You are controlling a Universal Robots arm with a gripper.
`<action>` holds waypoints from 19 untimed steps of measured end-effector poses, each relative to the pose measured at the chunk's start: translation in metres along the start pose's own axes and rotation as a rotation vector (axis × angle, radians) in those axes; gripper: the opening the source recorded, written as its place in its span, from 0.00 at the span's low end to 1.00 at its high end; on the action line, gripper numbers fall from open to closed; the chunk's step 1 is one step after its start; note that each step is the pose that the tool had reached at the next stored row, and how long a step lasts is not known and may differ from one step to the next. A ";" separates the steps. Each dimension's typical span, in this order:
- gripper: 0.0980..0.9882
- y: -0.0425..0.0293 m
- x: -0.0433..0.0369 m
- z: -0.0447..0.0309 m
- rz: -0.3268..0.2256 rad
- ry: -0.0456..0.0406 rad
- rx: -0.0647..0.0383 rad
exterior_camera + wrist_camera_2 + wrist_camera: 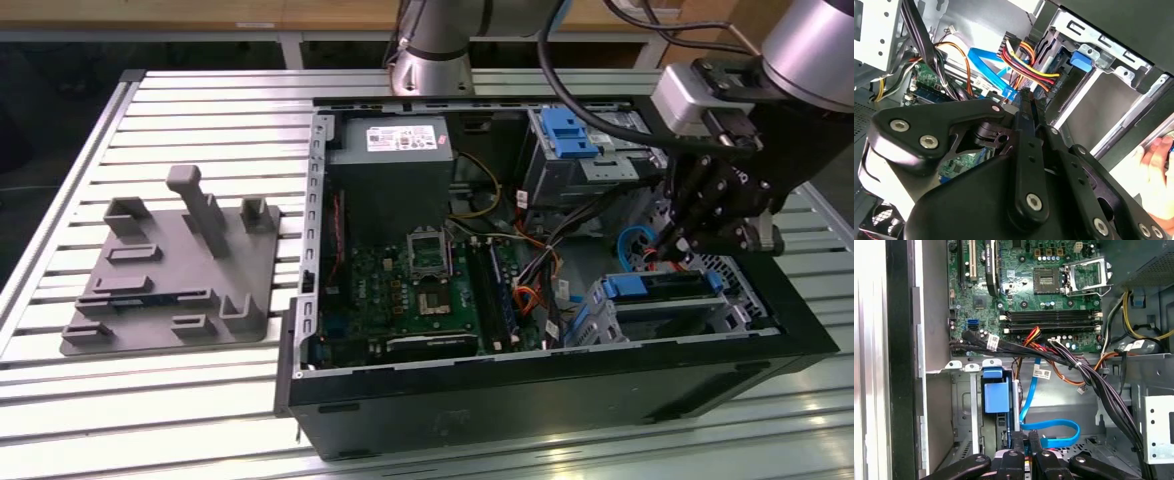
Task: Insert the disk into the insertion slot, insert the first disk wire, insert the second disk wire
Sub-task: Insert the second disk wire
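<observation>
The disk [661,288], in its bright blue carrier, lies inside the silver insertion slot [742,282] at the case's near corner on the exterior view's right. My gripper [681,250] hangs just behind it. In both wrist views the fingers stand almost together at the gripper tip [1025,437] [1026,95]. The light-blue second disk wire [1054,427] loops round and ends right at the fingertips, so they look shut on its plug end. A red, yellow and black wire bundle [1029,70] runs to the disk's back edge; whether it is seated there is hidden.
A taller bay with a blue latch [567,135] stands behind the gripper. Thick black cable bundles [1094,380] cross beside the slot. A person's hand [1154,160] is outside the case wall. A grey fixture [160,270] lies on the table on the exterior view's left.
</observation>
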State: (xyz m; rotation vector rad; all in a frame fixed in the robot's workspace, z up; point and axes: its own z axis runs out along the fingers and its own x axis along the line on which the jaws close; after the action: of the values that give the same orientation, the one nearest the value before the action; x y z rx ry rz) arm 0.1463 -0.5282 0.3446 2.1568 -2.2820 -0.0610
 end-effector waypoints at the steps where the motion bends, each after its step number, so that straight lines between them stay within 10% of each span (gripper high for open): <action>1: 0.07 0.0000 0.0004 0.0001 -0.005 0.0002 0.000; 19: 0.07 -0.0014 0.0060 -0.0001 -0.010 0.0005 -0.001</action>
State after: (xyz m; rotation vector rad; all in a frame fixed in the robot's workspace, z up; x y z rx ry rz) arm 0.1473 -0.5343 0.3445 2.1673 -2.2711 -0.0613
